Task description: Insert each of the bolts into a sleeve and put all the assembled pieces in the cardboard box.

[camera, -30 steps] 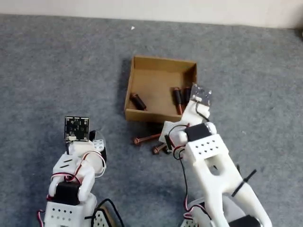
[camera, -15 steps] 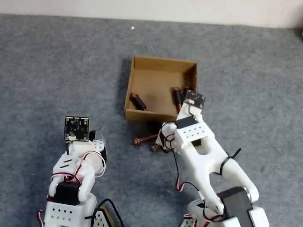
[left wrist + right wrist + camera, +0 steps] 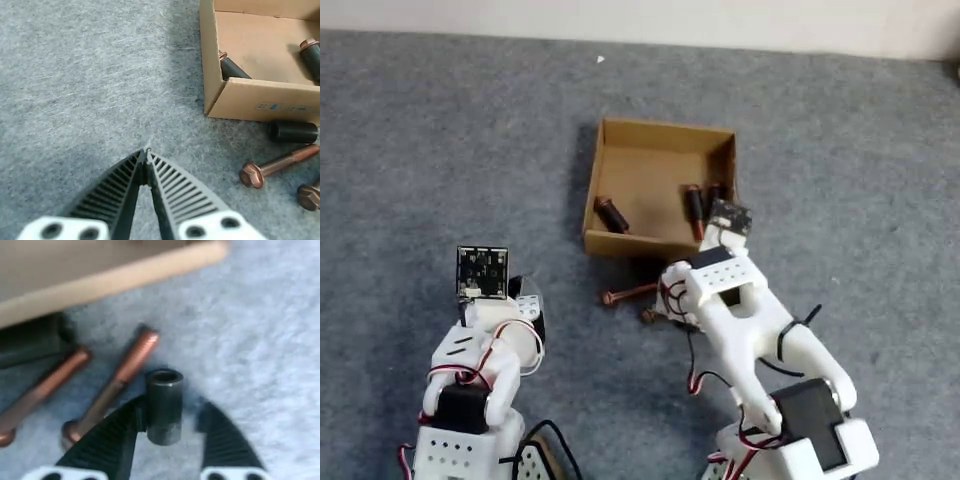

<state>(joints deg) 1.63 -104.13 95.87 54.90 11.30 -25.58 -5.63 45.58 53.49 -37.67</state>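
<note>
My right gripper (image 3: 168, 411) is open, low over the carpet, with an upright black sleeve (image 3: 163, 412) between its fingers. Two copper bolts (image 3: 122, 372) (image 3: 45, 385) lie beside that sleeve, just in front of the cardboard box (image 3: 110, 277). Another black sleeve (image 3: 294, 132) lies against the box's front wall, near a bolt (image 3: 277, 166). The cardboard box (image 3: 605, 135) holds assembled pieces (image 3: 610, 214) (image 3: 695, 206). My left gripper (image 3: 146, 159) is shut and empty, over bare carpet left of the box. The right arm (image 3: 730, 300) covers the loose parts; two bolts stick out.
Grey carpet (image 3: 440, 140) covers the table, with free room to the left and right of the box. The left arm (image 3: 485, 340) stands at the near left. A pale wall strip runs along the far edge.
The right arm has folded down and drawn back from the box's edge toward the loose bolts in front of it. The left arm has not moved.
</note>
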